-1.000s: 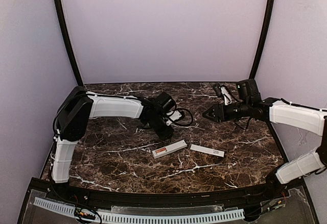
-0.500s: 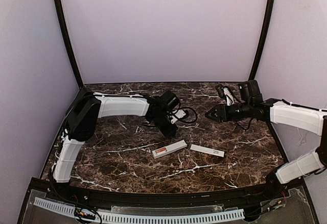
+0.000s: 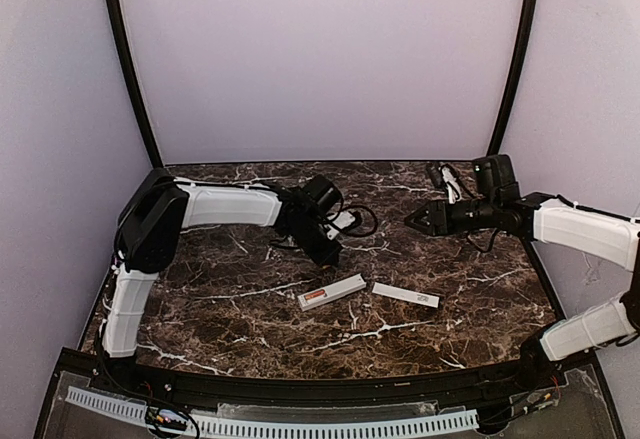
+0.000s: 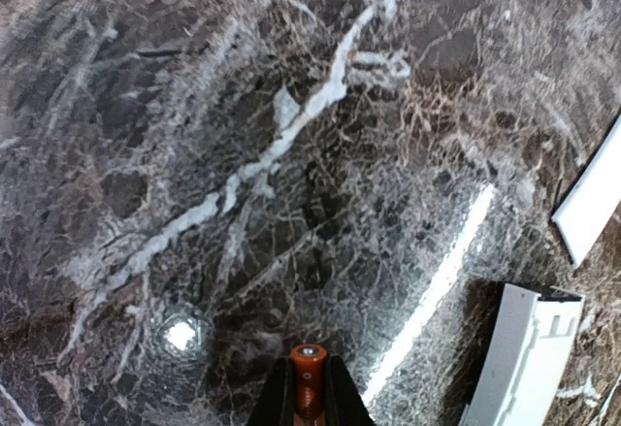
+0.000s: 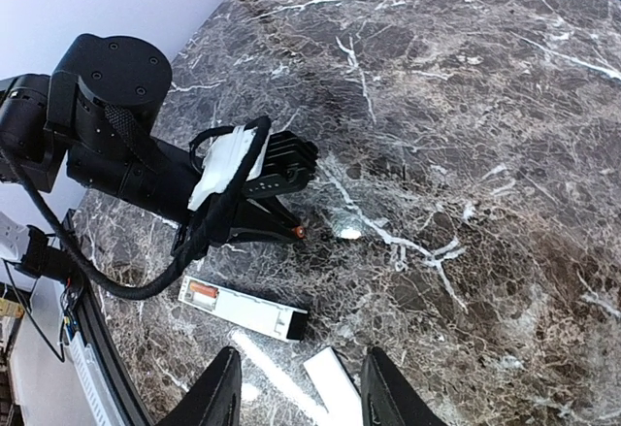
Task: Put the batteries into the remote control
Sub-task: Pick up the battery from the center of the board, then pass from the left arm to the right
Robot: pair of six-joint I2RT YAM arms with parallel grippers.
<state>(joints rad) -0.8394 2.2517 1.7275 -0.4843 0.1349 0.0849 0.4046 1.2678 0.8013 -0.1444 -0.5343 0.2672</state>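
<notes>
My left gripper (image 4: 309, 392) is shut on one of the batteries (image 4: 309, 360), a small orange-red cylinder that sticks out past the fingertips. It hangs just above the marble, left of and behind the remote control. The same battery tip (image 5: 299, 233) shows in the right wrist view. The remote control (image 3: 332, 291) is a white bar lying mid-table with its recess facing up, and a second battery (image 5: 202, 290) lies in that recess. My right gripper (image 3: 410, 221) hovers open and holds nothing, at the back right, well above the table.
A thin white cover strip (image 3: 405, 295) lies flat just right of the remote. A black cable loop (image 3: 360, 224) arches in the air to the right of the left wrist. Dark frame posts stand at the back corners.
My left jaws have closed onto the battery and the left arm has shifted slightly. The right gripper has narrowed a little and drawn back slightly to the right.
</notes>
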